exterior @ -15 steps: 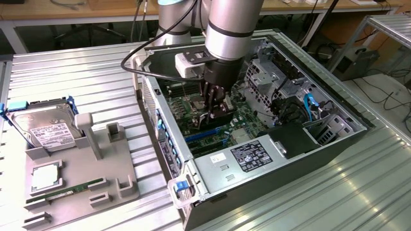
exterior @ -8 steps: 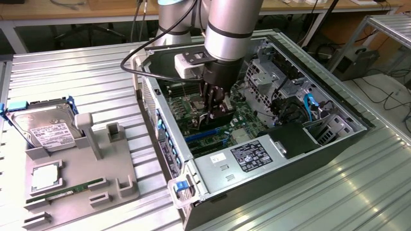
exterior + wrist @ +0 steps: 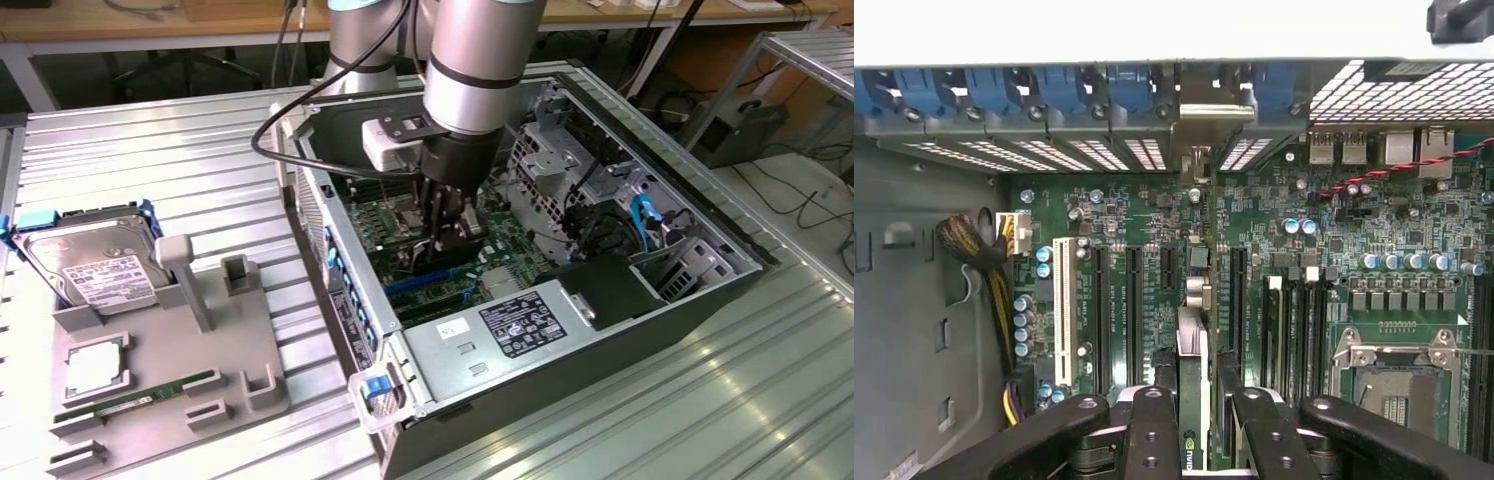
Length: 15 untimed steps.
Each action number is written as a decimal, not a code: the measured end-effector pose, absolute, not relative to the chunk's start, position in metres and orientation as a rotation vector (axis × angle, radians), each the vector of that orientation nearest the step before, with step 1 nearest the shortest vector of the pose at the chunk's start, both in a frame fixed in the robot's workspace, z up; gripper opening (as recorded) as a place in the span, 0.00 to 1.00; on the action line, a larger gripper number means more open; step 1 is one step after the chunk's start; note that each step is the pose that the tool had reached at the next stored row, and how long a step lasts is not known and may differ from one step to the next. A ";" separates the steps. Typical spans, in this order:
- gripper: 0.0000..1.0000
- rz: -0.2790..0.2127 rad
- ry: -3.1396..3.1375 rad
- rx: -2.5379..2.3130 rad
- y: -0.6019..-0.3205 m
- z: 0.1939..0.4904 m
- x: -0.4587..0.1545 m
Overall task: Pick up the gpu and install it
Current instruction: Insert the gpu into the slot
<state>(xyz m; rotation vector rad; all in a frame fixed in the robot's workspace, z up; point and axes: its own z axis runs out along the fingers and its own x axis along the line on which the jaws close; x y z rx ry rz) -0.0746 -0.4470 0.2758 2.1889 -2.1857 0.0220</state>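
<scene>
1. Gripper (image 3: pixel 450 232) first: you can see it lowered inside the open computer case (image 3: pixel 667 330), over the motherboard (image 3: pixel 501 250).
2. Its fingers (image 3: pixel 1151 432) are closed on the gpu (image 3: pixel 1194 400), which stands edge-on between them above the motherboard's (image 3: pixel 1334 260) expansion slots.
3. Beside the case, your grey holder (image 3: pixel 160 390) carries a hard drive (image 3: pixel 94 272) and a RAM stick (image 3: pixel 134 398).

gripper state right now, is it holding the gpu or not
Gripper: shut on the gpu, held edge-on over the motherboard slots inside the open computer case.
</scene>
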 end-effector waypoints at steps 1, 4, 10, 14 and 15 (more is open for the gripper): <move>0.26 0.020 -2.185 2.189 -0.447 0.275 -0.075; 0.26 0.014 -2.184 2.187 -0.447 0.272 -0.075; 0.26 0.000 -2.186 2.189 -0.447 0.266 -0.075; 0.26 -0.018 -2.195 2.196 -0.446 0.264 -0.075; 0.26 -0.022 -2.197 2.198 -0.446 0.263 -0.075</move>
